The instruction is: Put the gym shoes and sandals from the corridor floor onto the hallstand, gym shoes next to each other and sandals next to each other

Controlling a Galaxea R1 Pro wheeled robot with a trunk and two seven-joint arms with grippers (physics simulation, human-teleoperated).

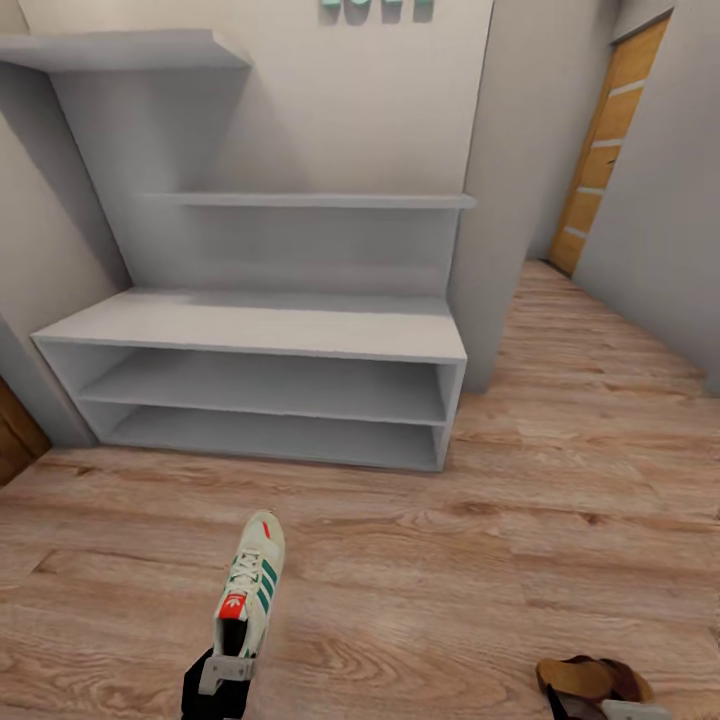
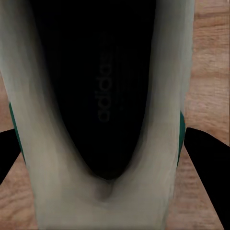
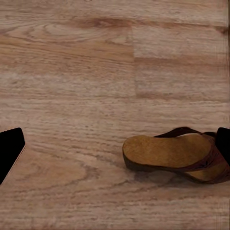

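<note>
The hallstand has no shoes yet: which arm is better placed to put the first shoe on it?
The left. Its fingers sit on both sides of a gym shoe, toe towards the hallstand. The right gripper is open above the floor beside a sandal, holding nothing.

A home corridor: a pale grey hallstand [image 1: 262, 335] with stepped wall shelves, wood-plank floor [image 1: 560, 520], a wooden door [image 1: 607, 150], shoes lying about
</note>
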